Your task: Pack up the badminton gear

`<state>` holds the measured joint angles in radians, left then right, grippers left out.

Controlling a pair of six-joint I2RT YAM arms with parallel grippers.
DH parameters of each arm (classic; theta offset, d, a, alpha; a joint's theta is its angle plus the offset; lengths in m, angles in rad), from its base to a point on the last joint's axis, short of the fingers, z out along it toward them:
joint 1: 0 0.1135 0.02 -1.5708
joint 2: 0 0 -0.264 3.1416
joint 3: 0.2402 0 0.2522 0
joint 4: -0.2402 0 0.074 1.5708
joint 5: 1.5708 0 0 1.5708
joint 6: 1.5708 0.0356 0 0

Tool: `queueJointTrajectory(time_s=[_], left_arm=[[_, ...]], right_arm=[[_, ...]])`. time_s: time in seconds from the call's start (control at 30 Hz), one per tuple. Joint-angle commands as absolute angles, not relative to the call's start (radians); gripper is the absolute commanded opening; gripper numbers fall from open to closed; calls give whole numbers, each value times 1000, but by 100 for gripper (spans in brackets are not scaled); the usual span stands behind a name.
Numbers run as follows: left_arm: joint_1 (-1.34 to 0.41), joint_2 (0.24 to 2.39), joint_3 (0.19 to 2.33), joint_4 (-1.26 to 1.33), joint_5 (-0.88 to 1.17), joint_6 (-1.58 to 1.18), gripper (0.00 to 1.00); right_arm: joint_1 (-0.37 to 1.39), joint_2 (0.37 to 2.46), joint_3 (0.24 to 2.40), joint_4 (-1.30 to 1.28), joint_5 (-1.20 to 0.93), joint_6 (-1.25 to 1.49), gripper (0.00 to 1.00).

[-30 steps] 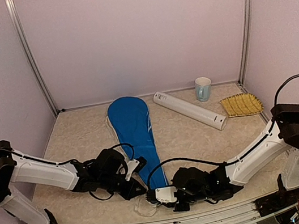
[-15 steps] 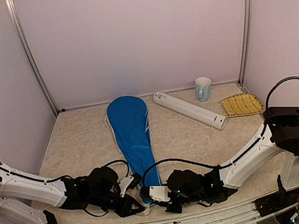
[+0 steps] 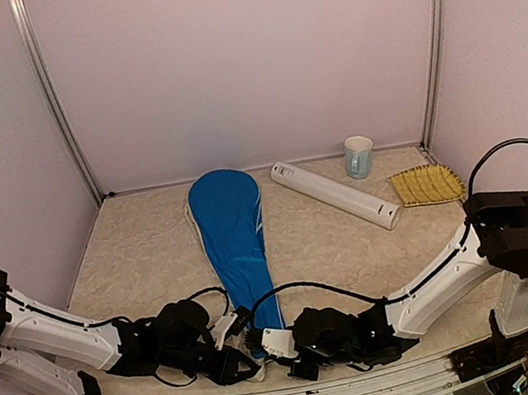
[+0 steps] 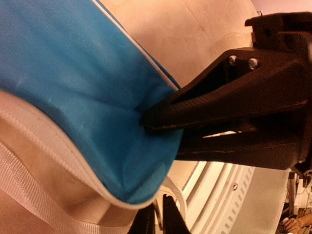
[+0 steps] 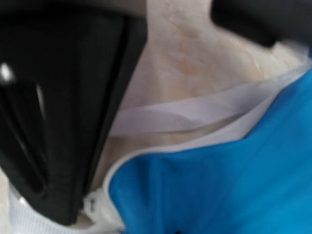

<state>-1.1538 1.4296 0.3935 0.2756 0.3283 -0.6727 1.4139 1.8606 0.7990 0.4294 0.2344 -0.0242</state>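
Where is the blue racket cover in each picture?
Top external: the blue cover lies lengthwise left of centre, running to the near edge.
Left wrist: the blue cover fills the upper left, pinched between the left gripper's fingers.
Right wrist: the blue cover fills the lower right.
Shared landmark: its white edging.

One blue cover [image 3: 231, 225], one white tube [image 3: 334, 194], one mug [image 3: 359, 156], one brush [image 3: 426, 184].
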Motion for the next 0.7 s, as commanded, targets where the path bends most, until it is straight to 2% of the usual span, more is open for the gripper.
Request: queueJointTrajectory(time_s=[0.0, 0.1, 0.2, 0.33, 0.43, 0.67], left_arm=[[-1169, 1301, 420, 342, 317, -640, 13], [-1097, 1195, 436, 232, 236, -618, 38], [-963, 1125, 444, 156, 195, -623, 57], [-823, 1068, 470, 86, 32, -649, 73], [-778, 1122, 519, 29, -90, -665, 74], [-741, 1429, 716, -116, -318, -673, 66]], right_arm=[[1405, 1817, 708, 283, 306, 67, 15], [1405, 1762, 672, 238, 303, 82, 22], [1404, 1713, 667, 188, 280, 92, 36], [1403, 1642, 696, 154, 248, 104, 56], [1371, 1609, 733, 125, 244, 114, 63], [1234, 1580, 797, 108, 192, 154, 66]])
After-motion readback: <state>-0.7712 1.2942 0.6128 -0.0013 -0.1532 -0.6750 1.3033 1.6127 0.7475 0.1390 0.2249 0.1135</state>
